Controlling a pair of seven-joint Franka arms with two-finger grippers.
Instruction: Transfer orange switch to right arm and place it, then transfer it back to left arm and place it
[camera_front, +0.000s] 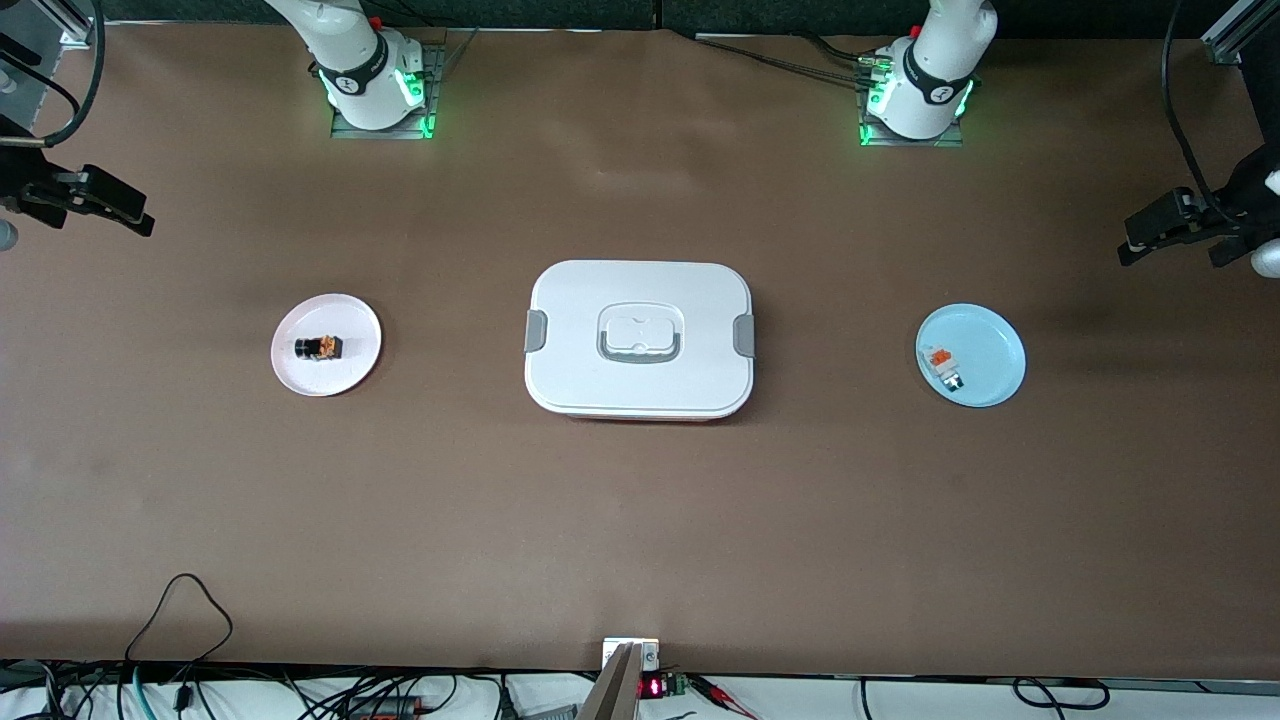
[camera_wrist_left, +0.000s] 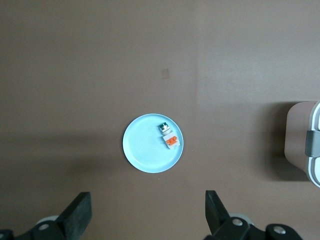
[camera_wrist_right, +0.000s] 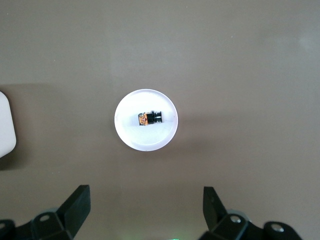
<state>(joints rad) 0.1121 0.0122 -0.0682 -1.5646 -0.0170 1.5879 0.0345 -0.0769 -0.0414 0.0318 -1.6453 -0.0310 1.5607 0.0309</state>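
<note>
Here, in the front view, the orange switch (camera_front: 318, 347) lies on its side on a pink plate (camera_front: 352, 372) at the left of the frame, toward the right arm's end of the table. The white box (camera_front: 639, 339) sits at the centre of the brown table (camera_front: 640, 520), between that plate and a blue plate (camera_front: 995, 350) at the right of the frame, which carries a small white block (camera_front: 944, 368) with orange tabs. Both arms rise from their bases at the top edge; the right gripper (camera_front: 95, 200) shows at the left edge of the frame and the left gripper (camera_front: 1165, 230) at the right edge, each up in the air and holding nothing.

In the left wrist view, the left gripper (camera_wrist_left: 148, 216) hangs over the table with its fingers spread wide and empty at the bottom of the frame; the blue plate lies at mid-frame above the gap, and a corner of the box shows at the right edge.

In the right wrist view, the right gripper (camera_wrist_right: 145, 210) is likewise wide open and empty at the bottom of the frame. The switch rests on the pink plate at mid-frame, well clear of the fingers, with the box's edge at the left
</note>
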